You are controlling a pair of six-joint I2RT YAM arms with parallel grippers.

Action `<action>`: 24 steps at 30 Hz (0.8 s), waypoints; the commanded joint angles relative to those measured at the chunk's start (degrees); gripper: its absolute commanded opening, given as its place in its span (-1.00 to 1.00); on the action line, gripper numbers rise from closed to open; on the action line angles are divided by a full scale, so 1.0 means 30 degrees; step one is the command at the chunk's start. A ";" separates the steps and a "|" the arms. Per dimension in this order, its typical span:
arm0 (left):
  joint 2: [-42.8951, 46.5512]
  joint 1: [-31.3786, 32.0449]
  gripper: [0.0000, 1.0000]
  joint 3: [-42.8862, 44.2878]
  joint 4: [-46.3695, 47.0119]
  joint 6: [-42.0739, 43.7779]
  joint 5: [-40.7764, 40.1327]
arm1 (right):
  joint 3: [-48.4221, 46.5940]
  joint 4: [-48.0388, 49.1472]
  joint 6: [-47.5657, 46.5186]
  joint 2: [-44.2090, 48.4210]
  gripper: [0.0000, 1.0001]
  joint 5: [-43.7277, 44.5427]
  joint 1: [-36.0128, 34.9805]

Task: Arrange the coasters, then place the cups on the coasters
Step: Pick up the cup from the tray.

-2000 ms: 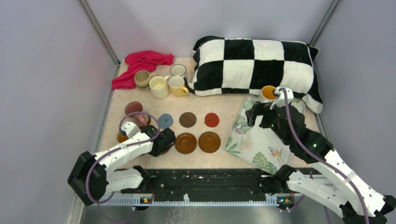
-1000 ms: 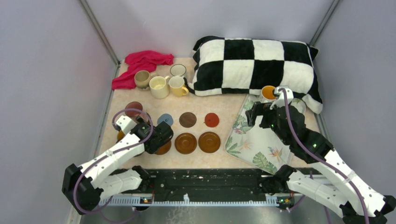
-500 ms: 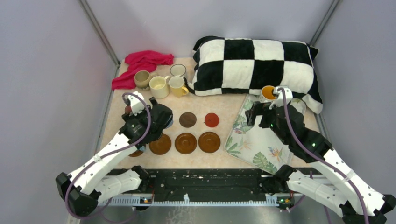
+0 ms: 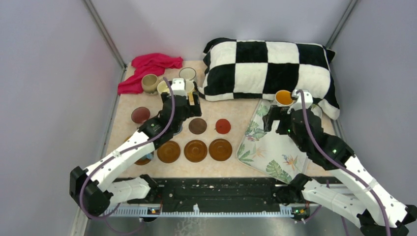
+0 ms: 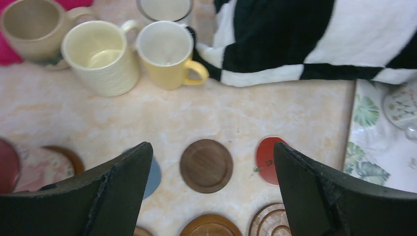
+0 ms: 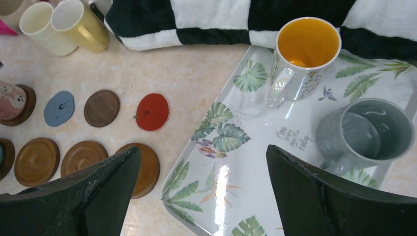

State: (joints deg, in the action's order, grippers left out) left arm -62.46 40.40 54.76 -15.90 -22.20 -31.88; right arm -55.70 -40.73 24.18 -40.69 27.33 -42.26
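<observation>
Left gripper (image 5: 210,147): jaws spread wide, holding nothing, above the table (image 5: 285,105) between the coasters and the mugs at the back.
Right gripper (image 6: 202,150): jaws spread wide, empty, over the left part of the tray (image 6: 231,196).
Back row of coasters: blue coaster (image 6: 59,108), dark brown coaster (image 6: 102,107) and red coaster (image 6: 153,111), side by side and apart, all bare.
Front row: three amber coasters (image 4: 195,150) in a line nearer the arms, all bare.
Pink tumbler (image 6: 11,101): upright on a brown coaster (image 6: 28,104), left of the blue one.
Back left cluster: tan mug (image 5: 32,24), cream mug (image 5: 101,56) and yellow mug (image 5: 164,54) stand close together on the bare table, with a white cup (image 5: 164,7) behind them.
Tray: orange-lined mug (image 6: 305,54) and grey mug (image 6: 364,132) stand upright on it, apart.
Pillow (image 4: 268,69): black and white checks, lying at the back beside the yellow mug.
Red cloth (image 4: 152,64): bunched in the back left corner, behind the tan mug.
</observation>
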 commanded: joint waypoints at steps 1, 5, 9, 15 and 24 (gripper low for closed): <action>-0.1109 -0.0050 0.97 0.0834 0.3851 0.1458 0.4045 | -0.2188 -0.1566 0.0556 0.0338 0.98 0.1545 -0.0073; -0.2552 -0.0031 0.97 0.1326 0.4946 0.1521 0.5903 | -0.2963 -0.2367 0.0861 0.1130 0.98 0.2215 -0.0085; -0.4288 0.0096 0.97 0.1970 0.5969 0.1309 0.7439 | -0.3562 -0.2986 0.1101 0.1466 0.98 0.2589 -0.0074; -0.6992 0.1030 0.97 0.3748 0.6638 0.1436 0.7935 | -0.4119 -0.3511 0.1522 0.1717 0.98 0.2829 -0.0074; -1.1020 0.2203 0.97 0.6529 0.7442 0.1552 0.8573 | -0.5032 -0.4242 0.1804 0.2100 0.98 0.3048 -0.0083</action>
State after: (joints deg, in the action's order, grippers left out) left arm -91.88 45.52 69.89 2.00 -18.24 -7.94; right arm -67.26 -52.36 28.91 -35.24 34.92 -42.26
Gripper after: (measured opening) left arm 0.987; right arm 0.988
